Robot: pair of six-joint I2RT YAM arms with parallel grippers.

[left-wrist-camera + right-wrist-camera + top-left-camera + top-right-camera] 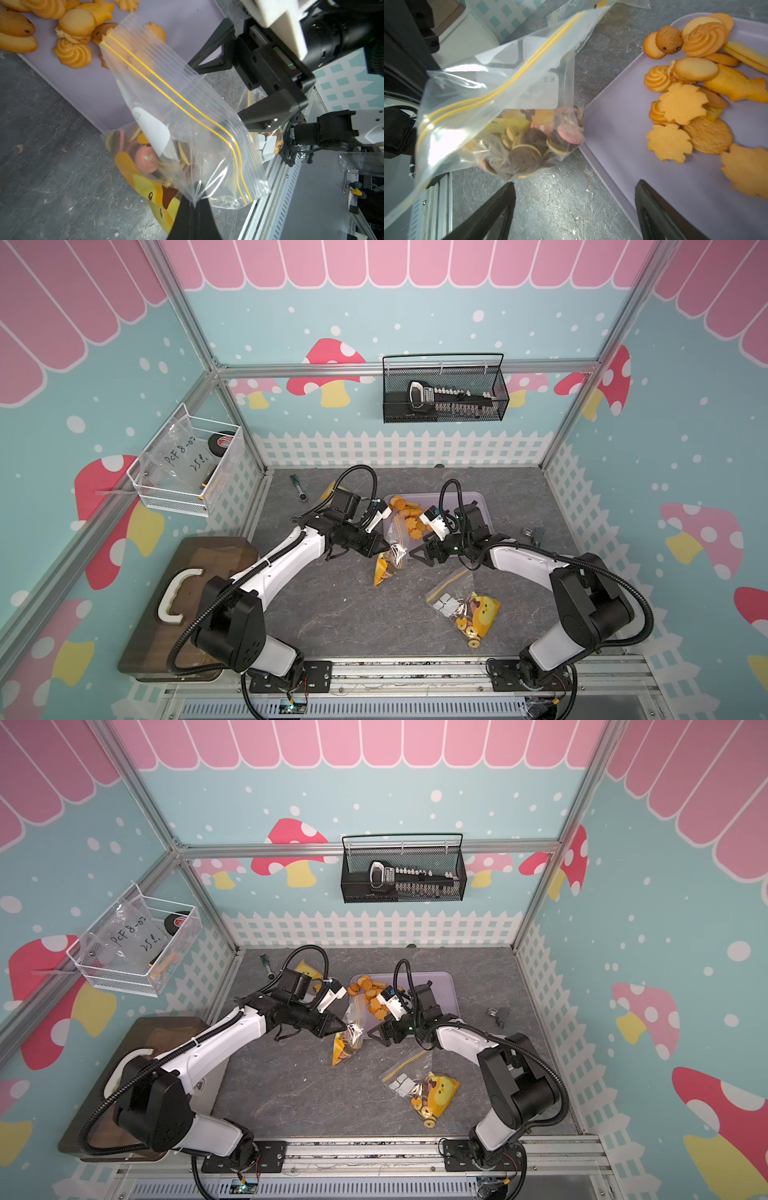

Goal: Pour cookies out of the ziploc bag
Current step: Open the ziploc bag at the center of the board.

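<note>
Beside the lavender tray [612, 145] on the desk [560, 197] sags the ziploc bag [187, 124], cookies [527, 149] unpoured inside, left fingers [187, 214] clamped on its film, right fingers [494, 209] apart and empty: pouring seems pending, needing a second grip to upend it.
</note>
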